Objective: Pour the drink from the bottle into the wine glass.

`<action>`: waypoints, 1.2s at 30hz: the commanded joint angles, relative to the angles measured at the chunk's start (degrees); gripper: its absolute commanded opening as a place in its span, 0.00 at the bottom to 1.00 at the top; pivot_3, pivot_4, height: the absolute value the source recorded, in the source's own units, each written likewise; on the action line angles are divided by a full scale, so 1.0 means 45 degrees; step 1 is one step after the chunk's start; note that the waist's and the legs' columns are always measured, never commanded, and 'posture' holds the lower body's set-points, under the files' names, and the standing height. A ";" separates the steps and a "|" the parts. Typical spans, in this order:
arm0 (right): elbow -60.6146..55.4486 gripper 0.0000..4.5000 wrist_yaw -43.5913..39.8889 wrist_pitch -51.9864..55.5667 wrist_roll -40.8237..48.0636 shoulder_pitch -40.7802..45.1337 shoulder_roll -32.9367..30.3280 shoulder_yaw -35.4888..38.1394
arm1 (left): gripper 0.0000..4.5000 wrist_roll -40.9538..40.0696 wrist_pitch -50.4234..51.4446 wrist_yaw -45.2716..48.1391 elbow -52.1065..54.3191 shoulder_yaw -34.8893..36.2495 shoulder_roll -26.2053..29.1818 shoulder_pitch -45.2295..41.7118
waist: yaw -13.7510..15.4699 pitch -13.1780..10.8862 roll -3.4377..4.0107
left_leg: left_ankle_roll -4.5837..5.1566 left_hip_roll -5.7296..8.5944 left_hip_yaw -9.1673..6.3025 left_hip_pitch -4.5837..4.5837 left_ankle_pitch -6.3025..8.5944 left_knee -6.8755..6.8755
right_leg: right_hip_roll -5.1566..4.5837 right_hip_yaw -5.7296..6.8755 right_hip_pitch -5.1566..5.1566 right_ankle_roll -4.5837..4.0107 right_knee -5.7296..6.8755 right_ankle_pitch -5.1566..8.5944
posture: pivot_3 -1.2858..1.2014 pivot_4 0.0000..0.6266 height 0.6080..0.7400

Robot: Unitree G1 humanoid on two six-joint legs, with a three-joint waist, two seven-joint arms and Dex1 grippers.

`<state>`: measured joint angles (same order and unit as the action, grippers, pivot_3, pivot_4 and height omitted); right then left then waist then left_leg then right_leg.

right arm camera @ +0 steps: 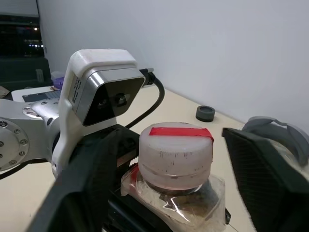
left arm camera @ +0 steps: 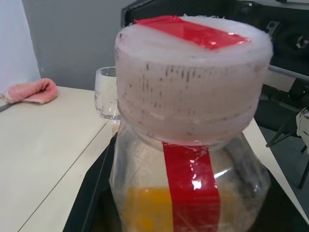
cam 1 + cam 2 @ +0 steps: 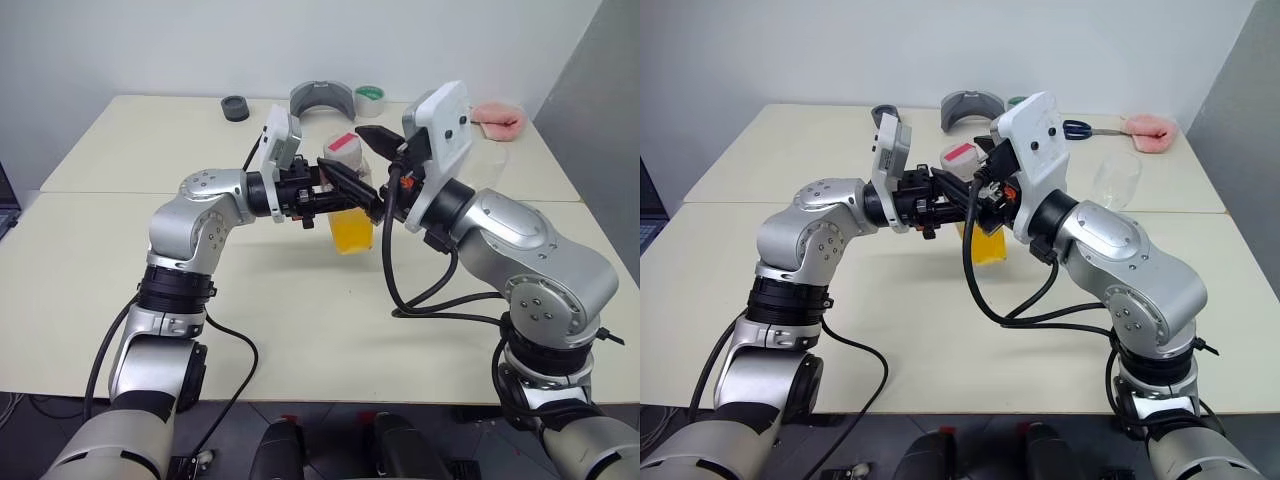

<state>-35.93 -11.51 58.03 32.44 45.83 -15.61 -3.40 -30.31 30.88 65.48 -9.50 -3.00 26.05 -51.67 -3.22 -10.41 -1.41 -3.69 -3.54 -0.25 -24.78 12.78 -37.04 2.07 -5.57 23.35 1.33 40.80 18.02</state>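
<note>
The bottle, clear plastic with a red stripe and a white cap topped in red, stands upright, lifted above the surface at centre. The drink, orange-yellow, fills its lower part. The empty wine glass stands upright at 2 o'clock, well apart.

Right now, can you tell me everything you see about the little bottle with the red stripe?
The small clear plastic bottle has squarish sides, a red stripe up its front and a wide whitish cap with red tape on top. Orange drink fills its lower part. It stands upright above the table, clamped in the left gripper. The right gripper has its jaws on either side of the closed cap.
</note>
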 commanded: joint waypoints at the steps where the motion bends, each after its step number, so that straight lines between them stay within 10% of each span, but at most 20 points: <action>1: -0.0287 0.47 -0.0159 -0.0421 -0.0050 0.0216 -0.0002 0.0072 | 0.44 -0.0122 -0.0066 -0.0055 0.0553 0.0245 0.0020 -0.0327 | 0.0001 0.0000 0.0000 | 0.0000 0.0000 0.0000 0.0000 0.0000 0.0000 | 0.0000 0.0000 0.0000 0.0000 0.0000 0.0000 | 0.52 0.24 1.00; 11: 0.0959 0.40 -0.1513 -0.0844 0.1015 0.0205 0.0038 0.0956 | 0.44 -0.0123 -0.0001 -0.0042 0.0448 0.0208 0.0028 -0.0475 | 0.0004 0.0000 0.0000 | 0.0000 0.0000 0.0001 0.0000 0.0000 -0.0001 | 0.0000 0.0001 0.0000 0.0000 0.0000 0.0000 | 0.52 0.24 1.00; 25: 0.7934 0.40 -1.2261 -0.4140 0.2301 0.2904 -0.1759 0.0484 | 0.44 -0.0420 0.0866 0.0125 0.1405 0.0420 0.0700 -0.0200 | -0.0006 -0.0003 0.0004 | 0.0004 -0.0004 0.0001 0.0002 0.0001 0.0007 | 0.0011 0.0001 0.0000 -0.0002 -0.0003 -0.0001 | 0.52 0.24 1.00; 36: 1.0226 0.40 -1.4981 -0.5100 0.1449 0.4011 -0.1012 -0.0409 | 0.44 -0.0690 0.1121 0.0021 0.1870 0.0303 0.0845 0.0045 | 0.0000 -0.0006 0.0008 | 0.0002 -0.0003 0.0003 0.0004 0.0000 -0.0006 | 0.0003 0.0004 0.0000 -0.0002 0.0006 -0.0001 | 0.52 0.24 1.00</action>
<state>12.65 -73.83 35.62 37.89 61.79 -22.05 -1.74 -33.66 35.96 67.62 -1.08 -2.98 30.03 -50.18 -3.22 -10.43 -1.37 -3.68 -3.56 -0.24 -24.76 12.78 -37.07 2.09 -5.55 23.35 1.32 40.82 18.01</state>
